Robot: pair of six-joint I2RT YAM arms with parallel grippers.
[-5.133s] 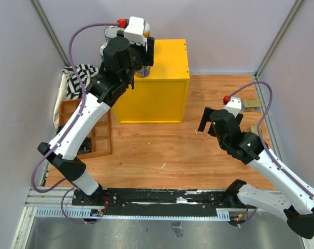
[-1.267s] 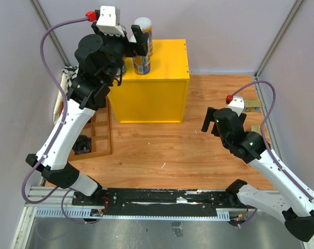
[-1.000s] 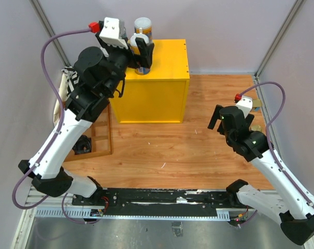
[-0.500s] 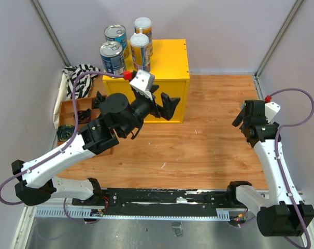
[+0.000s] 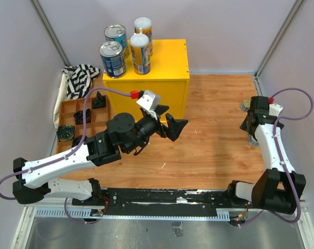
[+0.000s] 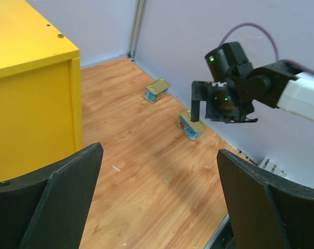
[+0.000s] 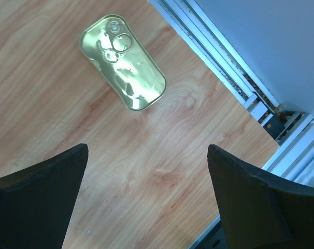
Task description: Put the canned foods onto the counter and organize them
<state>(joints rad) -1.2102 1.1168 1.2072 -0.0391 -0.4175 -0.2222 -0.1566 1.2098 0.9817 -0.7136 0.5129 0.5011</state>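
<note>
Four round metal cans [image 5: 112, 58] stand on the big yellow box-shaped counter [image 5: 165, 65] at the far edge of the wooden worktop [image 5: 198, 150], but two flat gold metal tins [image 6: 158, 89] lie by its right edge. The right pincer [image 7: 146, 150] hangs spread wide over one tin [image 7: 123, 61], and the left pincer [image 6: 159, 150] is spread and empty. That tin sits past the fingertips, so I think a grab from here might miss it or push it away.

A striped cloth [image 5: 80, 78] lies beside a wooden tray [image 5: 69, 109] holding black objects [image 5: 63, 133]
</note>
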